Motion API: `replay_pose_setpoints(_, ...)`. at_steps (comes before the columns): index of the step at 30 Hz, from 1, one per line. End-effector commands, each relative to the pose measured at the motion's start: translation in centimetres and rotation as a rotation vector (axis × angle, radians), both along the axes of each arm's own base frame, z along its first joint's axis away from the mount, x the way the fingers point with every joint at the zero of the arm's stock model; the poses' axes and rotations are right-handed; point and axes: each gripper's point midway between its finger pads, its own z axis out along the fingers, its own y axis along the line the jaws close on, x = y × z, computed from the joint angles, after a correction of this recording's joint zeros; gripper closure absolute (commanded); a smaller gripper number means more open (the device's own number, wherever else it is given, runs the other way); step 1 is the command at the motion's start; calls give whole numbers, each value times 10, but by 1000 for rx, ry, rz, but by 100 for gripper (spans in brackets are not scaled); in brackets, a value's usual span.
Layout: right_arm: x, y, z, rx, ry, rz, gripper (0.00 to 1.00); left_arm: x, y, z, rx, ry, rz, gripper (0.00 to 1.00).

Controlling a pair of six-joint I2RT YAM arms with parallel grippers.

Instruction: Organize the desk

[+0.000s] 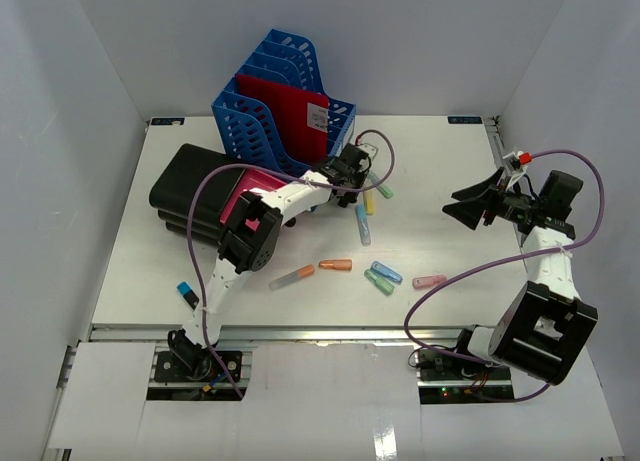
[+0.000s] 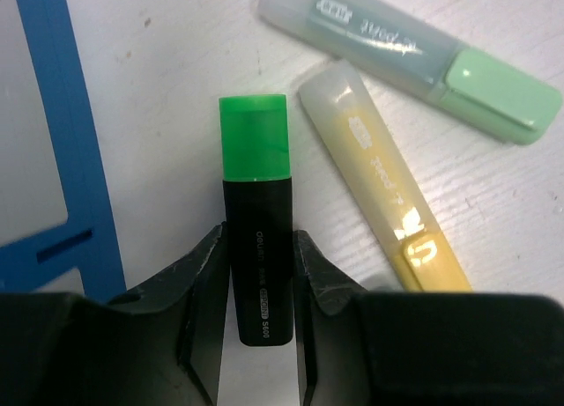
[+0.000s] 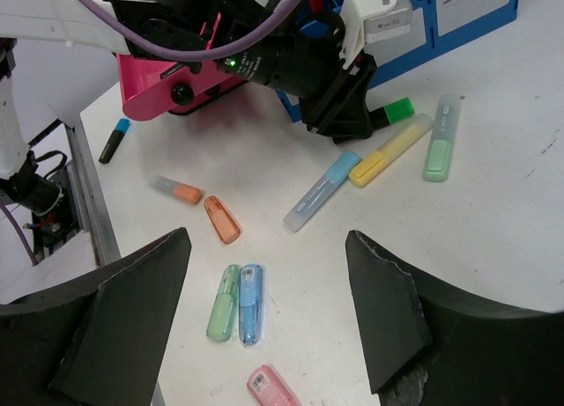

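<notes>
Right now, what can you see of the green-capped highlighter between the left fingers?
The green highlighter has a black barrel with white print and a bright green cap, plastic by its look. It lies flat on the white desk. The fingers of the left gripper press its barrel from both sides. A pale yellow highlighter lies beside it, not touching.

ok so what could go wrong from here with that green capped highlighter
1. The left jaws pinch the green-capped highlighter near its middle, but it may pivot or slip on lifting.
2. The yellow highlighter lies close beside one jaw; it could get nudged across the desk.
3. The blue file rack sits close on the other side, so a sideways move might bump it.
</notes>
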Motion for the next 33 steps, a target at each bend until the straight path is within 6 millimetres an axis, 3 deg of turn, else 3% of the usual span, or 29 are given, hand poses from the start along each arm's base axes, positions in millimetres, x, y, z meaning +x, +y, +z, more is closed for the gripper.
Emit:
replay_pose_setpoints(1,-5,1,3,10,-17,17,22,-36,1,26,54,4,-1,78)
replay_pose_setpoints(5,-6,0,4,6,-22,13,22,-48,-3,86,-18,-75,7,83)
replay_pose_setpoints(8,-6,-1,5,0,-31,5,22,-82,5,135,-109,-107,22,85)
replay_pose_setpoints(10,-7,-1,5,-3,-36,4,22,-109,12,156,-166,-110,16,86)
replay_pose_setpoints(11,-7,-1,5,-4,-39,4,22,-128,18,156,-181,-96,11,86)
replay_pose_setpoints(12,-8,-1,6,-5,-43,5,22,-144,26,176,-223,-113,10,87)
replay_pose_setpoints(14,-8,-1,6,-4,-43,7,22,-164,50,188,-237,-137,32,87)
replay_pose_setpoints(15,-8,-1,5,-3,-41,7,22,-168,65,208,-263,-179,61,87)
replay_pose_setpoints(19,-8,-1,5,-4,-41,5,22,-179,140,208,-141,-234,194,87)
replay_pose_setpoints(24,-8,-1,5,-5,-40,3,22,-160,209,191,16,-245,312,86)
replay_pose_setpoints(27,-8,-1,3,-8,-38,-2,22,-145,232,185,97,-253,354,85)
replay_pose_setpoints(33,-8,-1,2,-9,-37,-6,22,-118,239,180,181,-275,361,81)
